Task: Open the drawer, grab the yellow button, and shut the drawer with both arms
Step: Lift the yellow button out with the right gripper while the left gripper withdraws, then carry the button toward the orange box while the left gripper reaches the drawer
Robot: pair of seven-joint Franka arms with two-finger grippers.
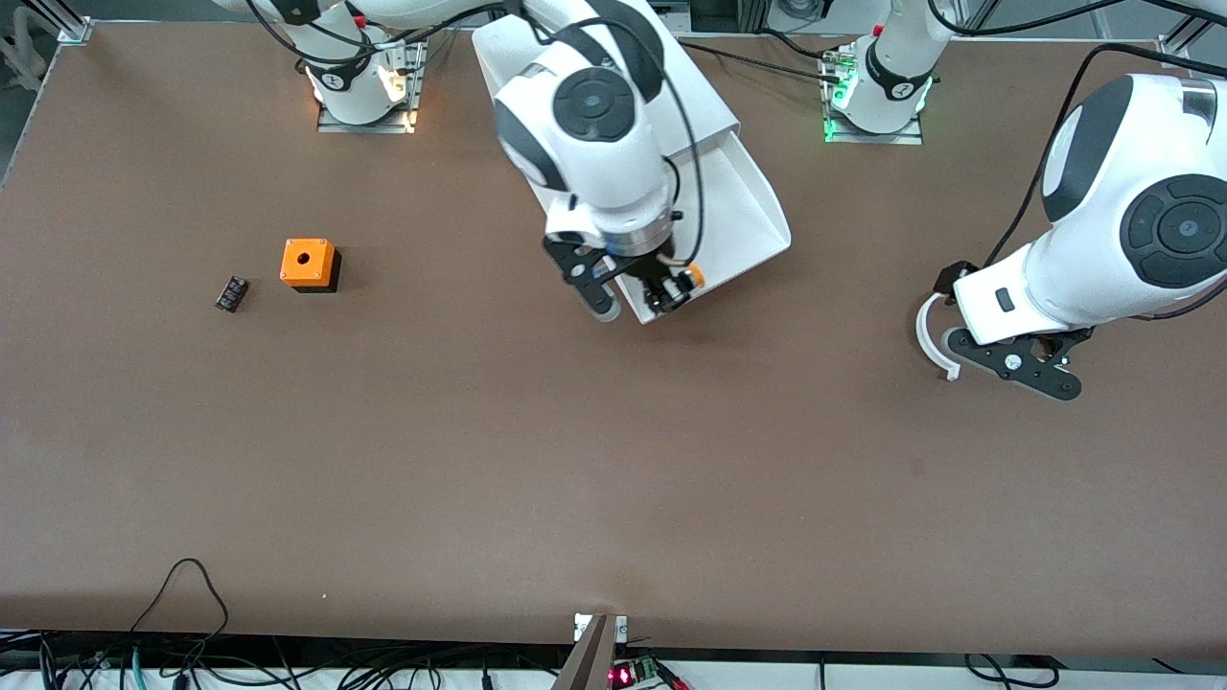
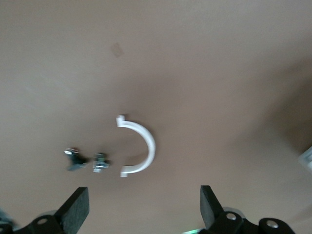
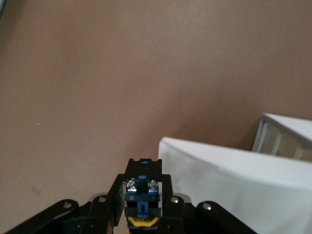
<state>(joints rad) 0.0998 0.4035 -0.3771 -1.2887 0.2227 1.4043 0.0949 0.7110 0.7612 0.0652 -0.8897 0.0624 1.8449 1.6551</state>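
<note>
Right wrist view first: we see the right tool (image 3: 141, 204) clenched on the button (image 3: 142, 197), blue-and-black body up between the fingers, yellow cap just peeking below. From the front camera, that right tool (image 1: 652, 287) hangs over the pulled-out drawer (image 1: 743, 216), at the tray's front corner, the button (image 1: 688, 278) pinched with its orange cap poking toward three o'clock. At twelve o'clock from the tool, the drawer runs back into the white cabinet (image 1: 671, 86), mostly masked by the right arm. Out at nine o'clock on the counter (image 1: 537, 460) sit the orange box (image 1: 309, 264) and, just beside it, the small black block (image 1: 231, 293). At three o'clock the left tool (image 1: 1026, 369) waits over the counter, fingers released and wide apart, a white curved piece (image 1: 932, 337) beneath it.
</note>
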